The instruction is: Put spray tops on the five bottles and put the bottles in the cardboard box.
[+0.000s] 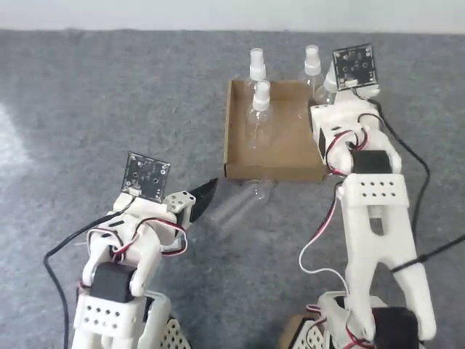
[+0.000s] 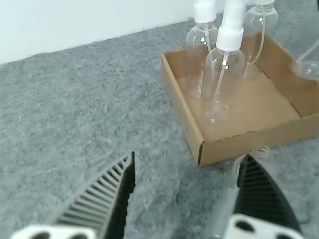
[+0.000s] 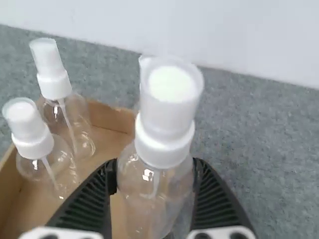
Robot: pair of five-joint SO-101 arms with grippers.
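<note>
Grey carpet [image 1: 109, 87] covers the table, and the box [image 1: 276, 172] sits mid-table. The right claw [image 3: 155, 172] is clamped on a capped bottle [image 3: 159, 194] at the box's far right corner. The left claw [image 2: 189, 158] gapes wide, empty. One capped bottle [image 1: 259, 116] stands in the box and two more [image 1: 256, 64] [image 1: 312, 59] at its far wall (inside or behind, unclear). A clear bottle [image 1: 247, 200] lies just before the box.

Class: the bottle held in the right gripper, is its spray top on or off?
On. A white spray top sits on the neck of the clear bottle gripped by the right gripper.
</note>
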